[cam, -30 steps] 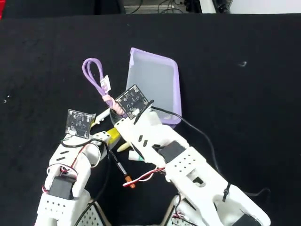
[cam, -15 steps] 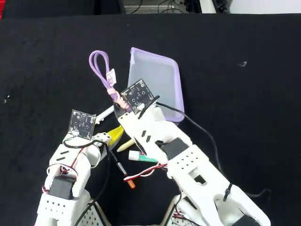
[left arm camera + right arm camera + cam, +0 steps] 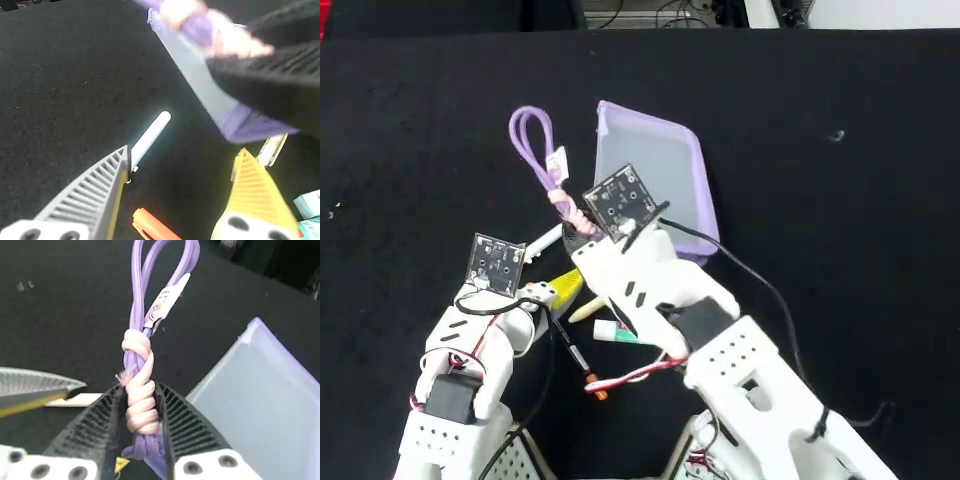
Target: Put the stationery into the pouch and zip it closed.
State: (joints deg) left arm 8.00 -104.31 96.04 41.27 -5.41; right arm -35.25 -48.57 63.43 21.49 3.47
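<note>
On the black table [image 3: 840, 200], the extended right end effector [image 3: 139, 390] pinches the pink-wrapped cord [image 3: 142, 305] of the translucent purple pouch [image 3: 650, 170]; the left end effector [image 3: 183, 151] hangs spread near a white pen [image 3: 149, 136].

**Pouch tilted on the table, pens loose beside it**

The pouch [image 3: 655, 175] is a translucent lavender rectangle with purple edging, its near end lifted off the black table [image 3: 840, 260]. Whether its zip is open I can't tell. From its near corner a doubled purple cord [image 3: 532, 145] loops out over the table, with a small white tag [image 3: 557, 163] hanging on it and a pink binding [image 3: 563, 205] wound round its base. The right gripper [image 3: 140, 415] is clamped on that binding.

Near the pouch's near end lie the loose pieces: a white pen [image 3: 545, 241], a cream pen [image 3: 588, 308], a small teal-and-white item [image 3: 620, 333], and a dark pen [image 3: 582, 368] with an orange end.
</note>
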